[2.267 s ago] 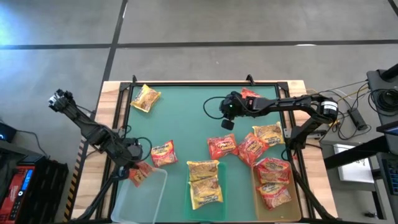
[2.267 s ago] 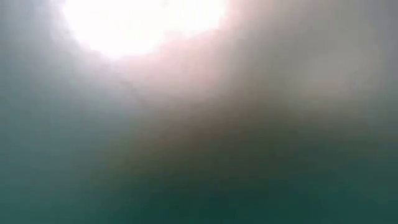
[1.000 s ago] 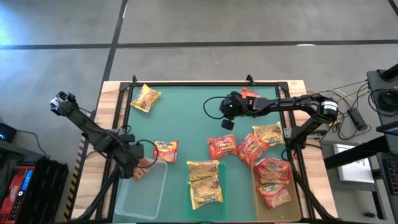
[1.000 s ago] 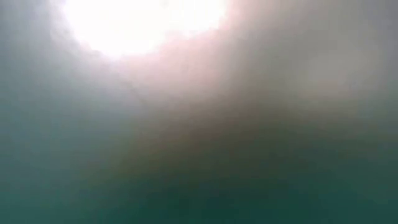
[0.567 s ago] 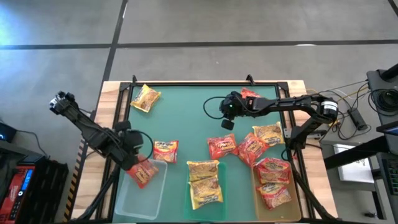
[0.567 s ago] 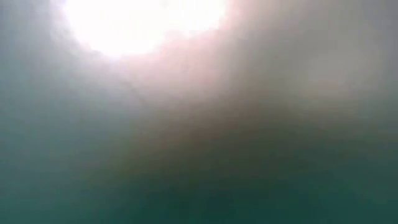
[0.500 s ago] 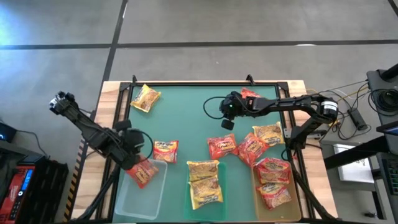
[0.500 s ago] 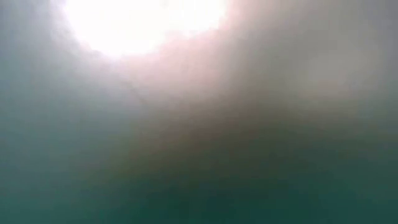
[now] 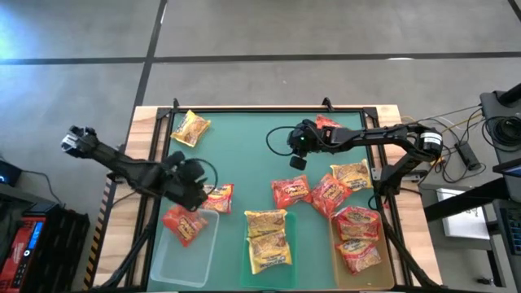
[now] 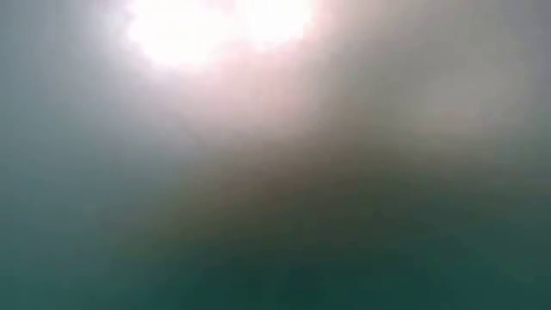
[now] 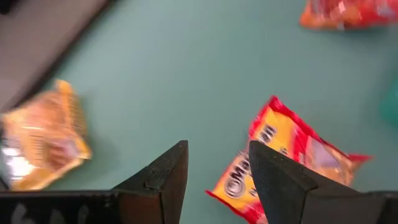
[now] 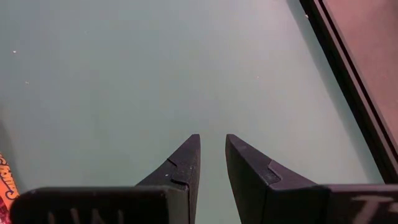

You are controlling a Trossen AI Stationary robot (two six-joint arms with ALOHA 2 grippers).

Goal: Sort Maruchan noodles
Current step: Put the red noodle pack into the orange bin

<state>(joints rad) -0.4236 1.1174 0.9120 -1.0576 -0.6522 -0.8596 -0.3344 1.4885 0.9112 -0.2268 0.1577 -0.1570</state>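
Maruchan noodle packets lie on the green mat in the high view. One red packet [image 9: 182,225] lies in the clear left tray [image 9: 192,262]. My left gripper [image 9: 201,194] hovers open just left of a red-yellow packet [image 9: 218,198], which shows beside its fingers in the left wrist view [image 11: 283,155]; nothing is between them. A yellow packet [image 9: 191,128] lies at the far left. My right gripper [image 9: 296,156] hangs over bare mat at the far middle, its fingers [image 12: 186,158] narrowly apart and empty. The low view shows only blur.
Yellow packets fill the middle tray [image 9: 287,244] and red ones the right tray [image 9: 334,244]. Three loose packets [image 9: 291,191] [image 9: 329,194] [image 9: 352,173] lie right of centre, another [image 9: 326,124] beside the right arm. Bare mat stretches across the far middle.
My left gripper has left the red packet lying in the left tray and has swung toward the table's far and right side, turning as it went, to stand over the red-yellow packet's left edge. The right arm has kept still.
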